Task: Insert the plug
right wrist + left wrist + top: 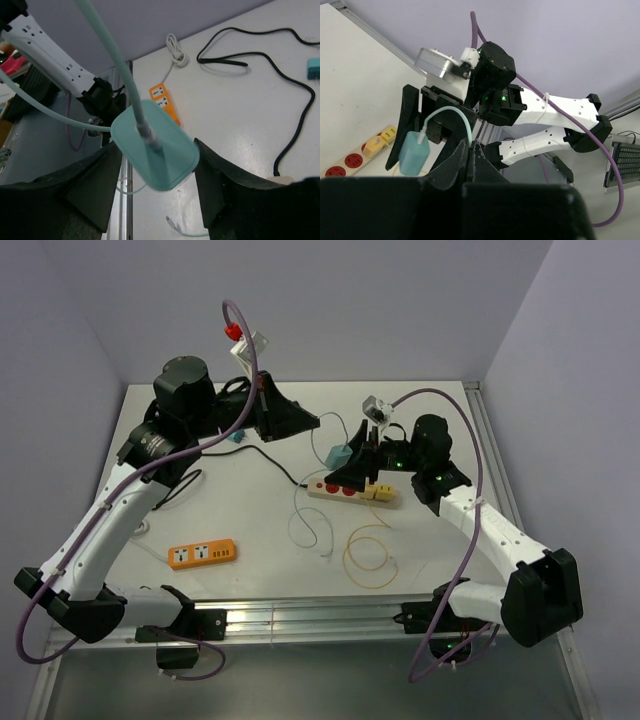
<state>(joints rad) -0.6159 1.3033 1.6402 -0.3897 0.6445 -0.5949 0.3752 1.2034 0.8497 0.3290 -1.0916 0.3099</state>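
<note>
So where's the teal plug [155,150] right now? – benchrat

Up off the worktop [250,500], between the right fingers [225,185]; they're partly open, can't tell if they're pinching; left fingers [482,165] look shut on its cable [124,90]. I'd square the grip first, then line the pins up over the cream strip [335,488]; no forcing. – yamfan

No text, brand or number can be read on the cream power strip [352,492], the orange power strip [202,554] or the teal plug [155,150].

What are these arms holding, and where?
The left tool pinches the teal cable near its plug; the right tool's fingers bracket the plug's sides, grip uncertain.
</note>
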